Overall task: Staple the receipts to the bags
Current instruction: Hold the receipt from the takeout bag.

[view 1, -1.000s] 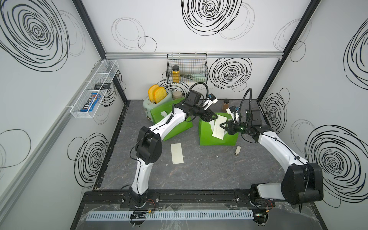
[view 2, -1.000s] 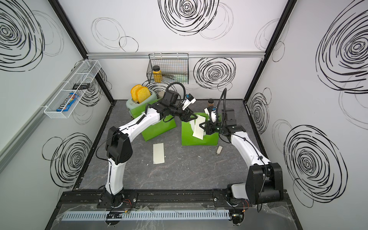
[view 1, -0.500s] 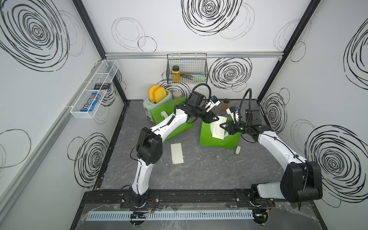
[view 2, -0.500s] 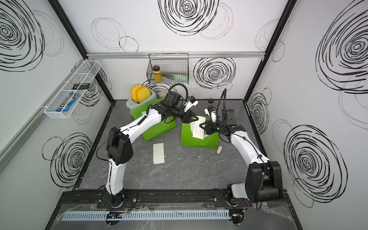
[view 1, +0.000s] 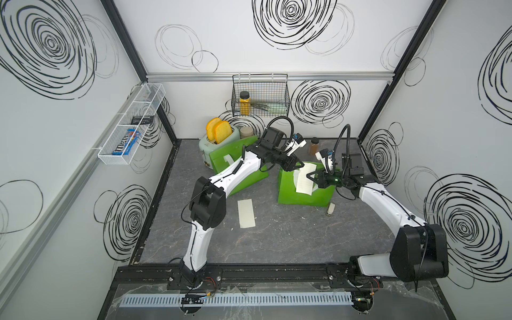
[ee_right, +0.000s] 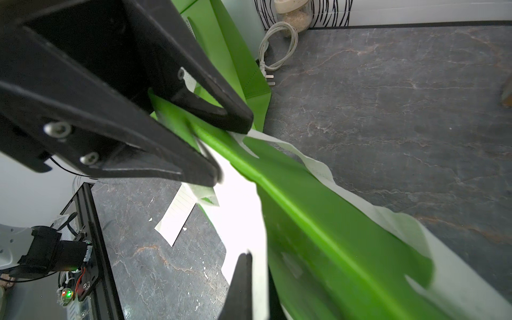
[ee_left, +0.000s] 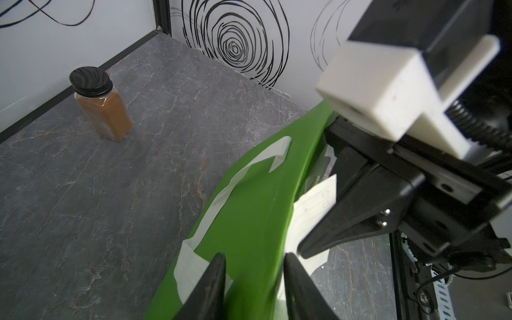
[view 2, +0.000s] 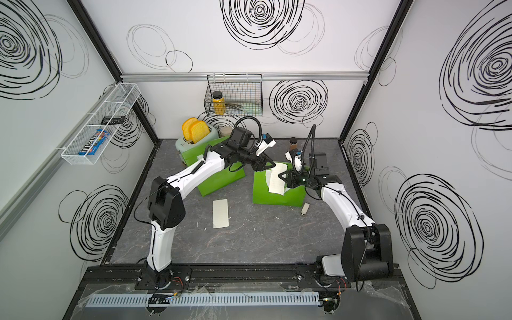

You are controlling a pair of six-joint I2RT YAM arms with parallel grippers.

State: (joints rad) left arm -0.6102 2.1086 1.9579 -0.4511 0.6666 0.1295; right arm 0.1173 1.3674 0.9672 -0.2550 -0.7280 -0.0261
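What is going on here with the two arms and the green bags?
The right gripper is shut and pinches a receipt against the front of one bag. The left gripper straddles that bag's top edge, jaws apart. The other receipt lies loose on the table. The second bag sits by the toaster, under the left arm.

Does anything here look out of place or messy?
One receipt lies loose on the floor, in front of the bag by the toaster and to the left of the other bag, touching neither and stapled to nothing.
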